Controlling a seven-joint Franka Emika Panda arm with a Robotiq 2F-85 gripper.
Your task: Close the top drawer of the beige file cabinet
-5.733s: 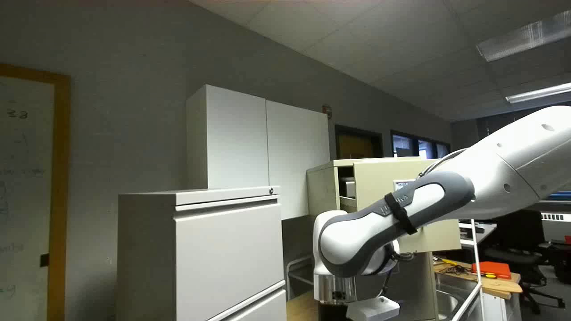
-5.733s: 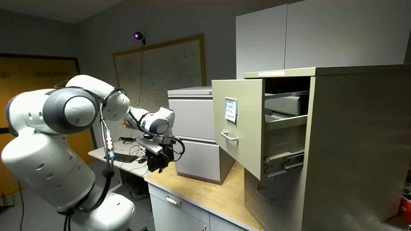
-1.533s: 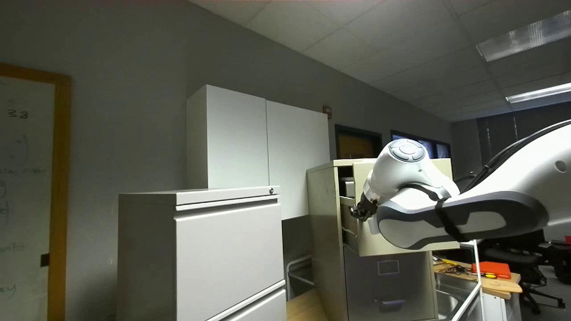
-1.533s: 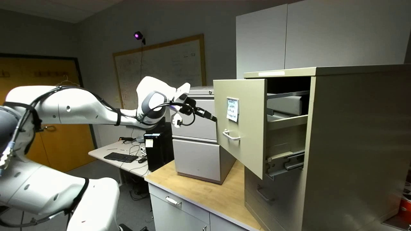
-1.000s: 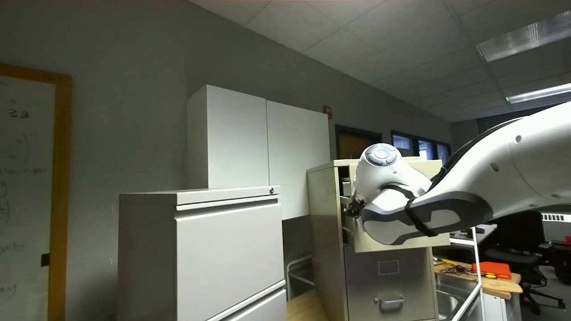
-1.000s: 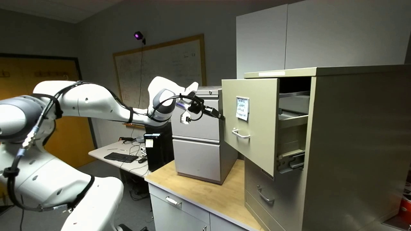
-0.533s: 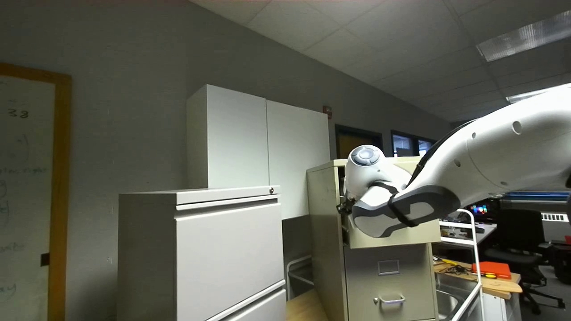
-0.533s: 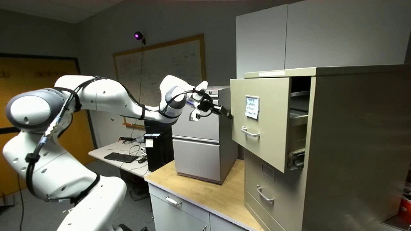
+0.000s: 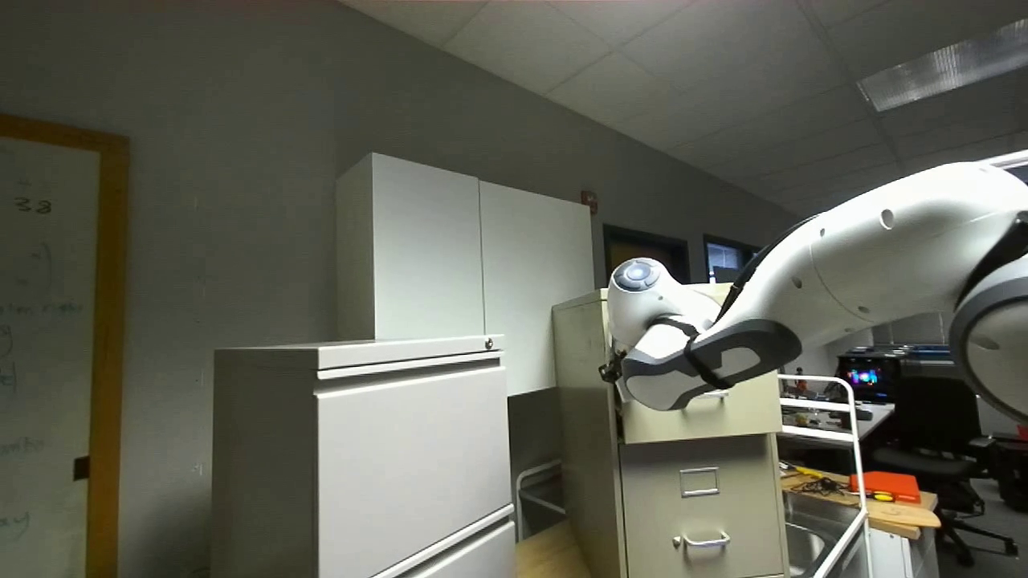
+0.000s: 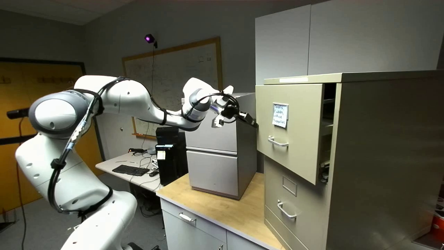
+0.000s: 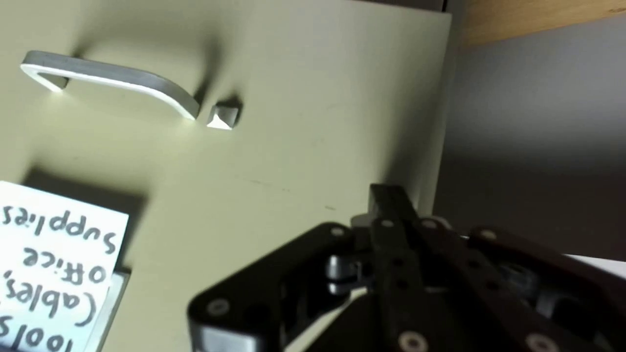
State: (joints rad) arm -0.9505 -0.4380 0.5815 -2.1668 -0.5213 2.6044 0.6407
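In an exterior view the top drawer point(image 10: 301, 128) of the beige file cabinet point(image 10: 385, 159) stands partly out, with a narrow dark gap between its front and the cabinet body. A paper label and a metal handle are on that front. My gripper point(image 10: 256, 125) is shut, with nothing between its fingers, and its tips rest at the front's edge on the side of the grey cabinet. The wrist view has the shut gripper point(image 11: 387, 189) against the beige drawer front point(image 11: 293, 146), near its edge and apart from the handle point(image 11: 112, 76). In an exterior view my arm hides much of the drawer point(image 9: 731, 421).
A pale grey cabinet point(image 10: 211, 170) stands on the wooden counter point(image 10: 225, 211) close beside my gripper. Below the top drawer, a lower beige drawer point(image 10: 295, 184) with its handle is in. A white cupboard point(image 10: 347, 38) hangs behind. A white cart frame point(image 9: 855, 449) stands beside the beige cabinet.
From a low pose, my arm rose to the drawer front. Over the last second and a half it moved toward the cabinet, and the top drawer slid inward with it, narrowing the gap.
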